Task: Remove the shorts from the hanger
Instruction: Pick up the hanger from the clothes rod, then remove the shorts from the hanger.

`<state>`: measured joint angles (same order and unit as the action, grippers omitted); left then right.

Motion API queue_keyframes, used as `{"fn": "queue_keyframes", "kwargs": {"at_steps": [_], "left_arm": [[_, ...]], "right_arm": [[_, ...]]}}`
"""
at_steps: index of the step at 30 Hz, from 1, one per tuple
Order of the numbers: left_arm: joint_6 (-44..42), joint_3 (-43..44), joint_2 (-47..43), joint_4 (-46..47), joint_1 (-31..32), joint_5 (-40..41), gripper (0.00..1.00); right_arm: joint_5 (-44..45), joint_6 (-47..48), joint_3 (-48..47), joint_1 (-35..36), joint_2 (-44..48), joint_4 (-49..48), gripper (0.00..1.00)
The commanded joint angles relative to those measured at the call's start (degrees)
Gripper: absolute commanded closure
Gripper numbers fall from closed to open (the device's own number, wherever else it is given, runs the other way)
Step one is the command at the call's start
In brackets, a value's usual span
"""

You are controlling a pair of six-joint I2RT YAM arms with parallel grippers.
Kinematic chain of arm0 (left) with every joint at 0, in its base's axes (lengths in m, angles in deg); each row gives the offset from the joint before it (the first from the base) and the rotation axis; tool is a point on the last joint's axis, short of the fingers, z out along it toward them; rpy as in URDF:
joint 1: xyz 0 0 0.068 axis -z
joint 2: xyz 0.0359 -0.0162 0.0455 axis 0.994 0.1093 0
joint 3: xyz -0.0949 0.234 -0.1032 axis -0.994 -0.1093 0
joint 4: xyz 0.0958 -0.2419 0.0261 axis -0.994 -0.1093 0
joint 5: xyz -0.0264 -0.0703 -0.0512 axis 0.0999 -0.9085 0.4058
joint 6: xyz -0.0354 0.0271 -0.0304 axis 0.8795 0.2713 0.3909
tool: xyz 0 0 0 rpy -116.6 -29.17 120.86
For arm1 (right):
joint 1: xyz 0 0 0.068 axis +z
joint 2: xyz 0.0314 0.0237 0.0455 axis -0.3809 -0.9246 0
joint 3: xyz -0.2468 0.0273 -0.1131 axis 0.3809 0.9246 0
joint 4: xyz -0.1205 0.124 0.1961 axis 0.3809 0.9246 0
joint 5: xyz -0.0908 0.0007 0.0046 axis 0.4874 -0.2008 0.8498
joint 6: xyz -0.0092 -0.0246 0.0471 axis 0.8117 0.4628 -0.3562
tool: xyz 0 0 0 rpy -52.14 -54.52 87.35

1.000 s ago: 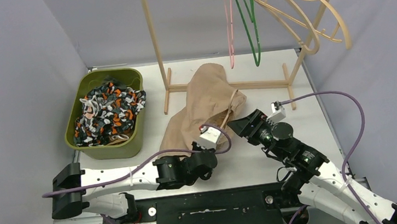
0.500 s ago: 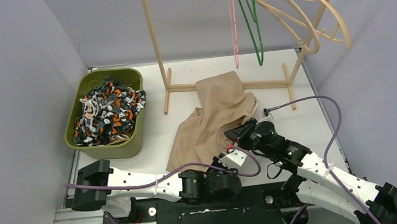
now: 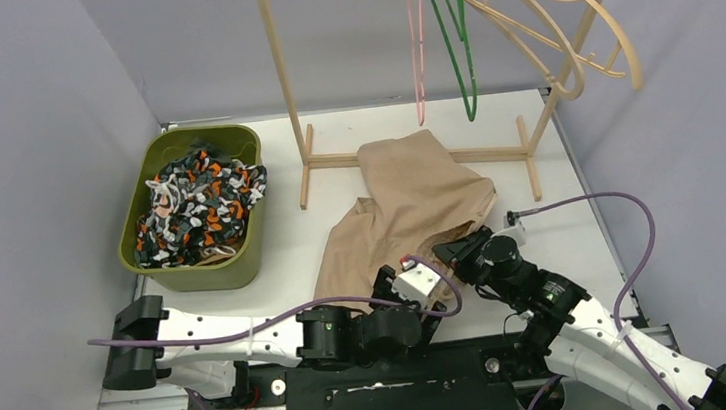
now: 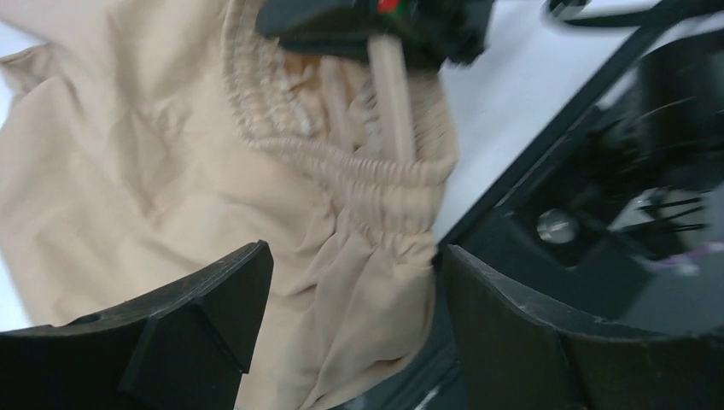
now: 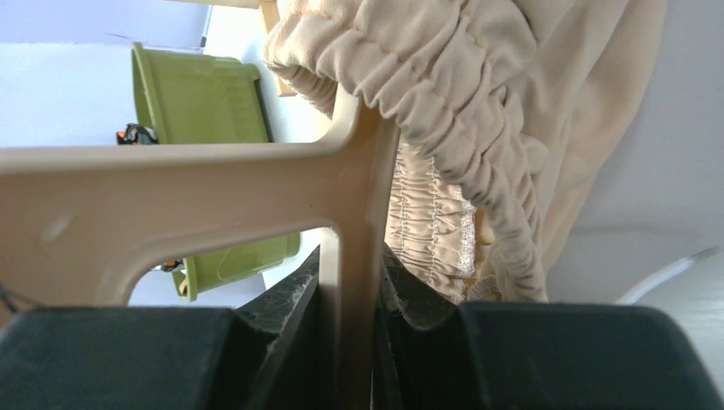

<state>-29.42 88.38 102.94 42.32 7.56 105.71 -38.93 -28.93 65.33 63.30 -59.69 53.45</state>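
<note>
**Figure. Separating the hanger from the last garment.** The beige shorts point(image 3: 409, 201) lie crumpled on the counter point(image 3: 282, 243), between the foot of the wooden rack point(image 3: 282, 82) and my two arms. Their gathered waistband point(image 4: 341, 154) points toward the near edge.

My right tool point(image 3: 454, 249) is pressed together on the stem of the hanger point(image 5: 359, 256). The hanger's bar runs inside the waistband, so I judge this grip to be the anchor from which the hanger can be drawn out.

My left tool point(image 4: 350, 282) is spread wide and hangs just above the cloth below the waistband, pinching nothing. Placed there, it can pin or tug the fabric while the right arm pulls the other way.

The waistband is bunched over the hanger's shoulder in the right wrist view, so the shorts are not yet free.

The camouflage shorts point(image 3: 198, 206) sit in the green bin point(image 3: 193, 133) at the left, well apart from the work.
</note>
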Motion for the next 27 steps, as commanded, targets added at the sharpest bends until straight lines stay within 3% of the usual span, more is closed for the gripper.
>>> {"fn": "queue_keyframes", "kwargs": {"at_steps": [1,5,10,11,13,15,16,22,24,27], "left_arm": [[-1.9,0.4,-4.6,10.6,-2.6,-11.9,0.26],[-0.7,1.3,-2.9,9.8,-7.0,-21.7,0.26],[0.4,1.2,0.5,8.9,-7.9,-23.6,0.27],[0.7,1.5,1.1,8.7,-8.0,-23.2,0.33],[1.1,2.9,2.7,7.9,-8.0,-21.8,0.54],[1.2,5.1,3.9,5.9,-8.0,-18.8,0.92],[1.4,6.1,4.5,4.5,-8.0,-17.3,1.00],[2.8,4.4,1.8,1.6,-7.8,-15.0,1.00],[3.1,3.4,0.3,1.2,-7.7,-15.6,0.93],[3.5,2.5,-1.9,0.5,-7.6,-16.6,0.92]], "right_arm": [[3.2,-1.3,0.2,-0.2,0.1,-0.2,1.00],[2.6,-1.5,0.2,-0.2,-0.7,-1.2,1.00],[2.3,-1.0,-0.5,-0.2,-1.2,-1.1,1.00],[2.3,-0.9,-0.6,-0.2,-1.2,-1.1,1.00],[2.1,-0.9,-0.6,-0.2,-1.2,-0.8,1.00],[1.9,-0.9,-0.8,-0.2,-1.2,-0.7,1.00],[1.9,-0.9,-0.8,-0.2,-1.1,-0.5,1.00],[4.5,-0.6,-1.2,-0.2,0.1,2.8,1.00],[5.8,-0.5,-1.4,-0.3,0.5,4.5,1.00],[7.6,-0.8,-1.2,-0.3,0.9,6.3,1.00]]}}
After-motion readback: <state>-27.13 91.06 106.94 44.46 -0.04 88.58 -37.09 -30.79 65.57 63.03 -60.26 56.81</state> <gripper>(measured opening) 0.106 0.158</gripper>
